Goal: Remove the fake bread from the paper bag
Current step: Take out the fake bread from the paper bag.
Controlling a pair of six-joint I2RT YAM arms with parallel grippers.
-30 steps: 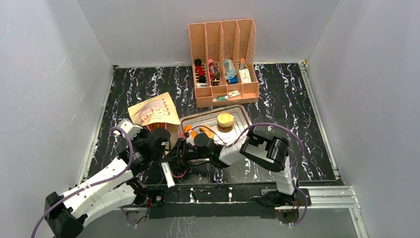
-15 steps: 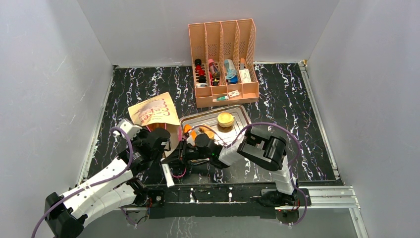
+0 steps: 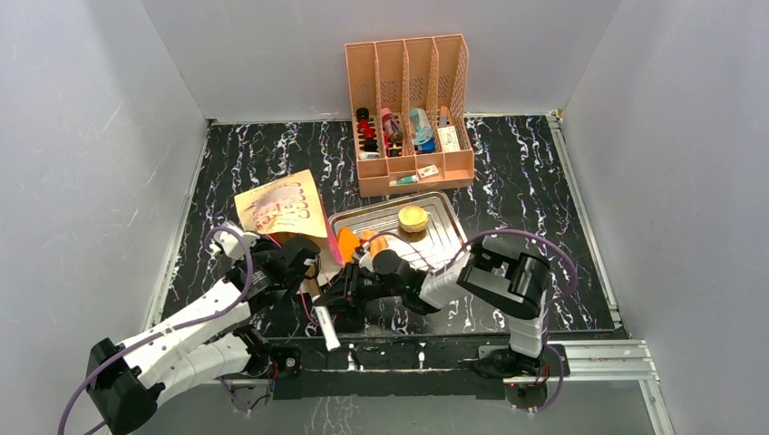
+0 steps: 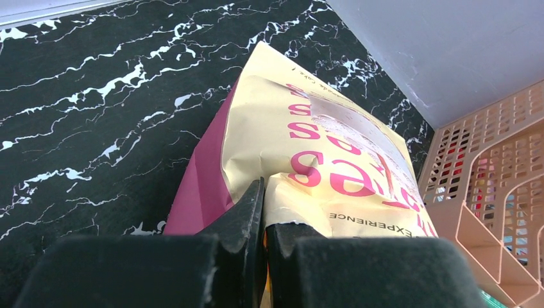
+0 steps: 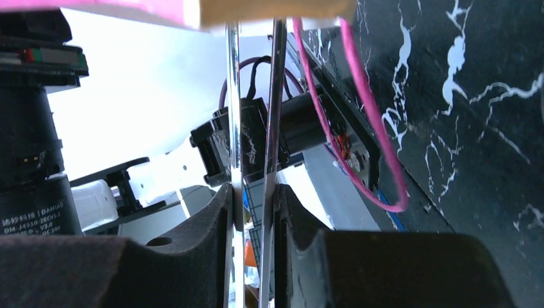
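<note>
L end effector & R end effector clamped tight, close together, low.

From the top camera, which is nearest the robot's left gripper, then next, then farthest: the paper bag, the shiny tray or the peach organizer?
1. Paper bag: touching, pinched by the left gripper, on the left.
2. Tray: in the middle, just right of the bag.
3. Organizer: farthest, at the back wall.
</note>
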